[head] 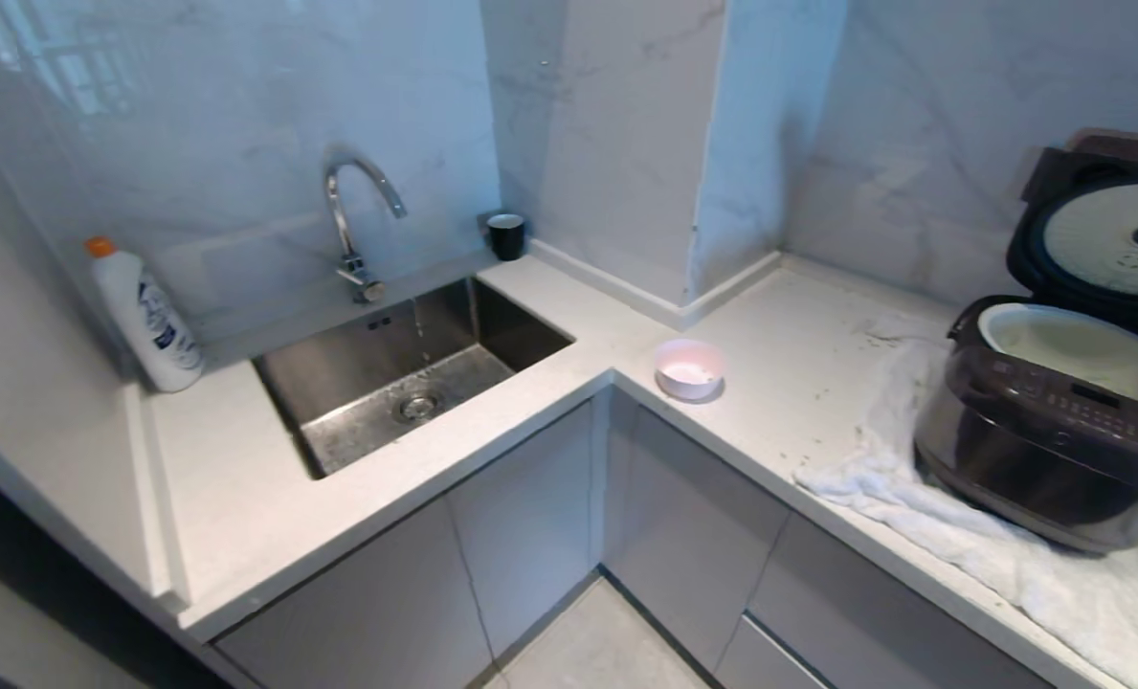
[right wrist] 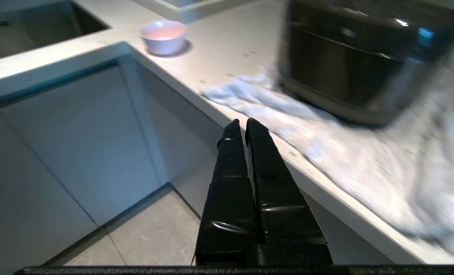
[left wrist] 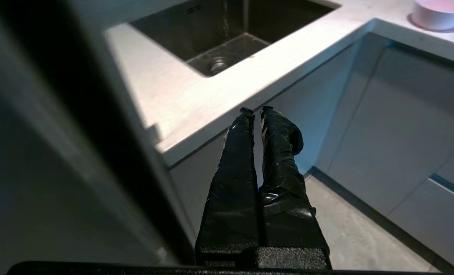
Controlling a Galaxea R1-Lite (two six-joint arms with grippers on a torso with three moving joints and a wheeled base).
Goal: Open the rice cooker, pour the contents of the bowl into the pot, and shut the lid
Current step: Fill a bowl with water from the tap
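Observation:
The dark brown rice cooker (head: pixel 1047 450) stands on a white towel at the right of the counter. Its lid (head: pixel 1109 234) is raised, silvery plate facing forward, and the pale pot (head: pixel 1076 346) shows inside. The small pink bowl (head: pixel 689 368) sits at the counter's inner corner; some white contents show in it. It also appears as the bowl (left wrist: pixel 438 13) and the bowl (right wrist: pixel 164 36). Neither arm is in the head view. My left gripper (left wrist: pixel 256 111) hangs shut and empty below the counter edge near the sink. My right gripper (right wrist: pixel 241 123) hangs shut and empty before the cooker (right wrist: pixel 364 57).
A steel sink (head: pixel 406 368) with a tap (head: pixel 353 230) is set in the left counter. A white bottle (head: pixel 147 316) stands at the far left and a small black cup (head: pixel 506 234) at the back wall. The towel (head: pixel 990 545) ends just short of the counter edge. Cabinet fronts lie below.

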